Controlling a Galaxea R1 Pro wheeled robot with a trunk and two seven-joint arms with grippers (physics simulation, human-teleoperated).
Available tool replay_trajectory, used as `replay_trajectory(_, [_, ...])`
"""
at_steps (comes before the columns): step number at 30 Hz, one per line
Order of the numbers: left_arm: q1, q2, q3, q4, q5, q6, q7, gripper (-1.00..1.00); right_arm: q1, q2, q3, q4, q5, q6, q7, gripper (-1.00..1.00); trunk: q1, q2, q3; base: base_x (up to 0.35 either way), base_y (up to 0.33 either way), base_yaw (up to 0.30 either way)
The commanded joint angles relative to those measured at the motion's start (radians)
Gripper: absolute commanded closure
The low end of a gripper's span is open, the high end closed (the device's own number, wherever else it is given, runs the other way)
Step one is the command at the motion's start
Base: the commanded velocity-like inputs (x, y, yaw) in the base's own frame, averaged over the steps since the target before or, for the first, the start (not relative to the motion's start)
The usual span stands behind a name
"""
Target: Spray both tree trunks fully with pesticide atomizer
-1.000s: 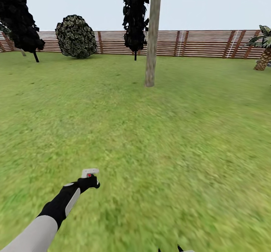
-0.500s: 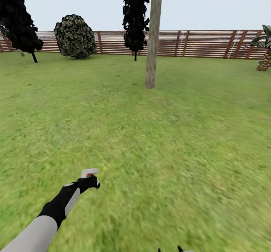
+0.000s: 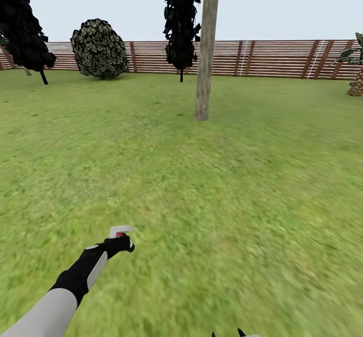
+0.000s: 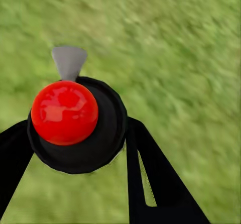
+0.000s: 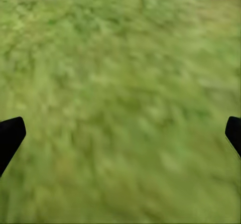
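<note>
Grass lawn (image 3: 227, 201) all round, brown slatted fence (image 3: 282, 57) along far edge. Pesticide atomizer (image 3: 120, 232) off the ground, clamped in left gripper (image 3: 121, 240) (arm reaching fwd over near-left part of lawn); grey trigger head and a red spot visible above the black fingers in head view. Left wrist view: atomizer (image 4: 75, 118) seen end-on as black round body w/ shiny red cap and grey nozzle tip, pressed between the two black fingers (image 4: 150, 174), grass blurred behind.

Right gripper (image 5: 120, 133) spread wide, fingertips (image 5: 10, 136) at opp. sides of right wrist view w/ nothing but grass between; barely peeking in at near edge of lawn in head view (image 3: 237, 333).

Tree trunk (image 3: 205, 50) straight ahead, mid-lawn, well apart from atomizer: bare grey-brown column, slight lean, base straight into grass, foliage mostly cut off above. Second dark-foliaged tree (image 3: 22, 24) at far-left corner by fence, thin trunk leaning. Another dark tree (image 3: 180, 19) near fence just behind the trunk. Round broad-leaved bush (image 3: 99, 49) against fence, left of centre. Short palm (image 3: 357, 70) at far-right edge (partly cropped).
</note>
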Motion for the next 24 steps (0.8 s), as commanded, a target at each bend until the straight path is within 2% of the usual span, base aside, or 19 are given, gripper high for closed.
replay_trajectory(1, [0.0,0.001,-0.004,-0.001,0.011,0.006,0.002,1.0,0.0,0.0,-0.008,0.001,0.0,-0.002,0.008,-1.0,0.0,0.0,-0.001,0.339,0.0,0.0])
replay_trajectory(24, [0.0,0.001,-0.003,-0.011,0.013,0.007,0.0,1.0,0.0,-0.004,-0.009,-0.001,-0.001,-0.003,0.007,-1.0,0.0,0.0,-0.001,0.339,0.0,0.0])
